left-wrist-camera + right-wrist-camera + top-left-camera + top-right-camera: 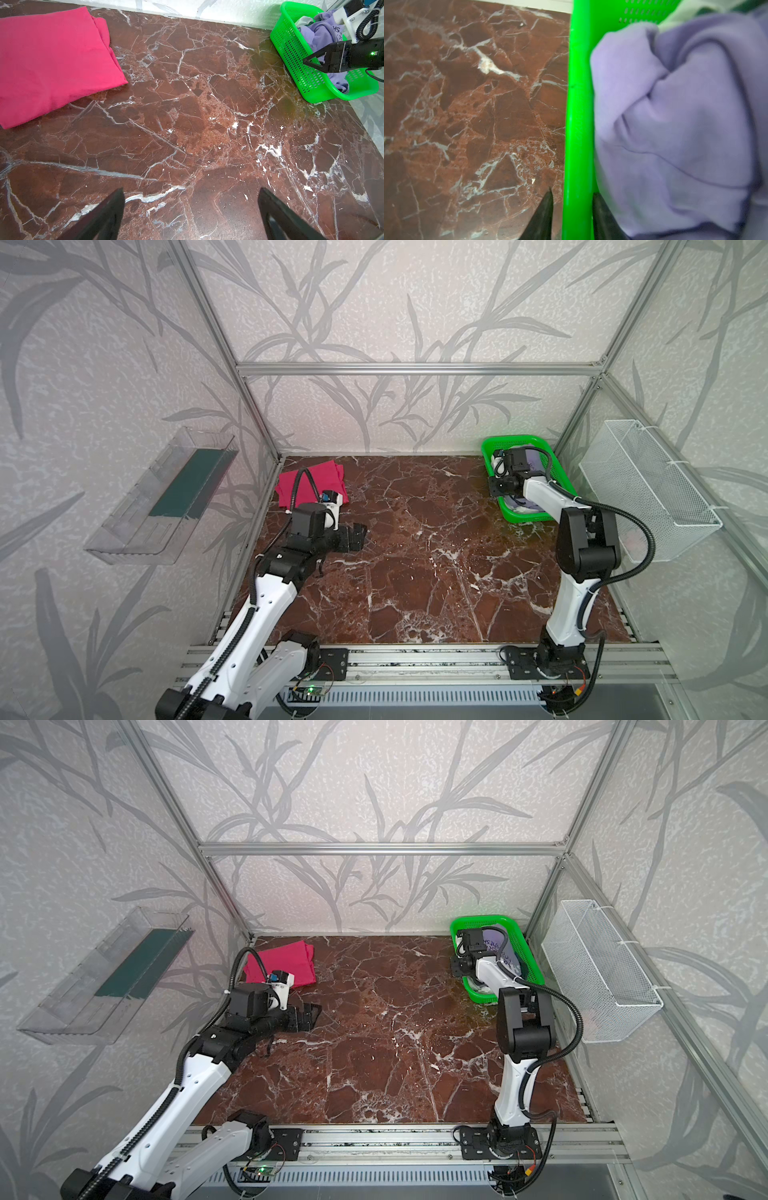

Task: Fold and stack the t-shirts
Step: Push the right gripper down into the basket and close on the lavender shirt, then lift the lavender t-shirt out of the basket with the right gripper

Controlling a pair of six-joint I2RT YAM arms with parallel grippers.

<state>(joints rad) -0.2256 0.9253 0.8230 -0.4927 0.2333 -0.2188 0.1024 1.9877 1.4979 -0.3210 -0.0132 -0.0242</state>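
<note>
1. The magenta t-shirt (320,485) lies folded flat in the far left corner of the marble-patterned table (415,556). One side runs along the left edge, and its layered fold edges face the table's middle.
2. The green mesh basket (515,440) sits in the far right corner, close to the far and right edges. One long wall faces the open table.
3. The lavender t-shirt (675,124) is bunched inside the basket and heaped up to the rim. A pale garment (675,18) shows beside it against the basket's wall.
4. The right gripper (572,199) reaches down over the basket's table-side rim with its jaws apart. One finger is outside above the marble, and the other is inside beside the lavender cloth. The rim passes between them, with a narrow gap at the outer finger, and nothing is gripped.
5. The left gripper (193,216) hovers over the table near the left edge, just on the near side of the magenta t-shirt. Its jaws are spread wide and empty.
6. Bare marble runs from the magenta t-shirt across to the basket, and forward to the near edge where both arm bases stand.
7. Outside the table's edges, a clear plastic bin (162,497) hangs on the left wall and a white wire basket (648,489) on the right wall.
</note>
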